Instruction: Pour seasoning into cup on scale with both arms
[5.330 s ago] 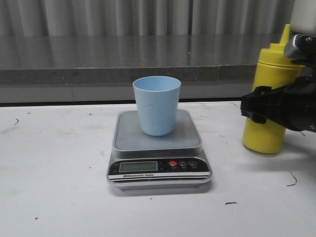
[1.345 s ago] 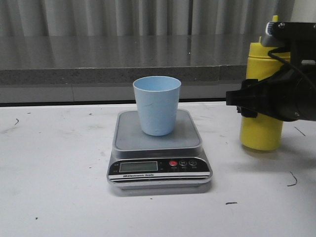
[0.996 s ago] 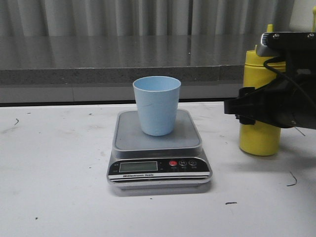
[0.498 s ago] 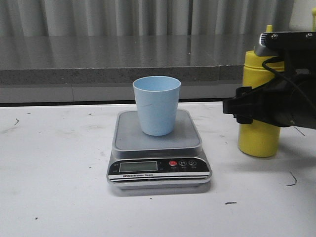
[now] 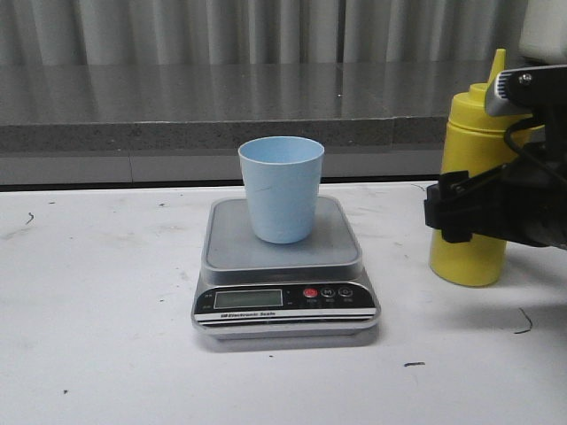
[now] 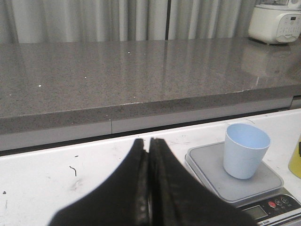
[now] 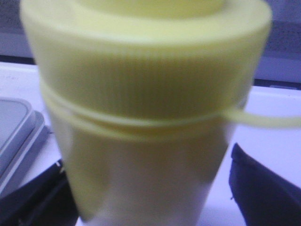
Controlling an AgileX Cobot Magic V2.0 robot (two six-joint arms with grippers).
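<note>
**Bottle standing beside the scale**

The yellow bottle stands upright between the fingers of the right gripper, which is open around its middle. Its bottom rests on the white table. To the gripper's left, well apart, the blue cup stands on the scale. The left gripper is closed tight on nothing.

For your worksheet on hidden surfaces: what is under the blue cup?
The cup stands upright on the scale, on its steel platform. The patch of platform beneath the cup's base is covered and cannot be seen.
</note>
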